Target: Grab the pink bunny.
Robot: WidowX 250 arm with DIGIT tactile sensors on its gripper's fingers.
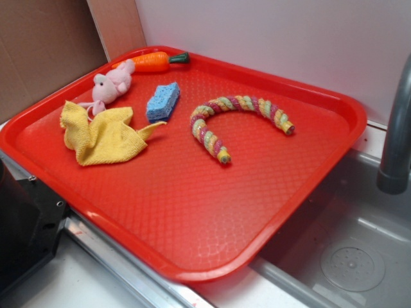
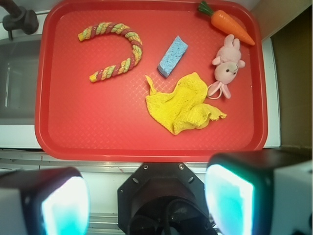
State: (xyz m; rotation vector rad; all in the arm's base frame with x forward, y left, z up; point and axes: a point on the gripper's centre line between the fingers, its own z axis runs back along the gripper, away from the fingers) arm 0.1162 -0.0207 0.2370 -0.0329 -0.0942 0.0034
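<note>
A: Exterior view, contents of the red tray [image 1: 308, 186]?
B: Item one, pink bunny [image 1: 109, 86], at about 10 o'clock on the tray, near the far left rim. Item two, orange carrot [image 1: 153, 61], just beside the bunny's feet, toward 11 o'clock. Item three, yellow cloth [image 1: 106, 135], crumpled, at 9 o'clock, its top edge touching the bunny's ears. Item four, blue sponge [image 1: 162, 102], just beside the cloth. Item five, striped rope [image 1: 234, 122], curved, toward 1 o'clock. A sink [image 1: 359, 256] with a grey faucet [image 1: 397, 138] lies at the tray's 4 o'clock. The gripper is not visible here.

A: Wrist view?
B: Same tray [image 2: 98, 127], seen from above. Bunny [image 2: 226, 67] at 2 o'clock, apart from the gripper. Carrot [image 2: 231, 23] just beside its feet at 1 o'clock. Cloth [image 2: 183, 105] at 4 o'clock, touching the bunny's ears. Sponge [image 2: 172, 56] near centre, rope [image 2: 115, 49] at 11 o'clock. Gripper [image 2: 146, 200] at the bottom edge, fingers [image 2: 230, 196] spread wide, holding nothing.
</note>
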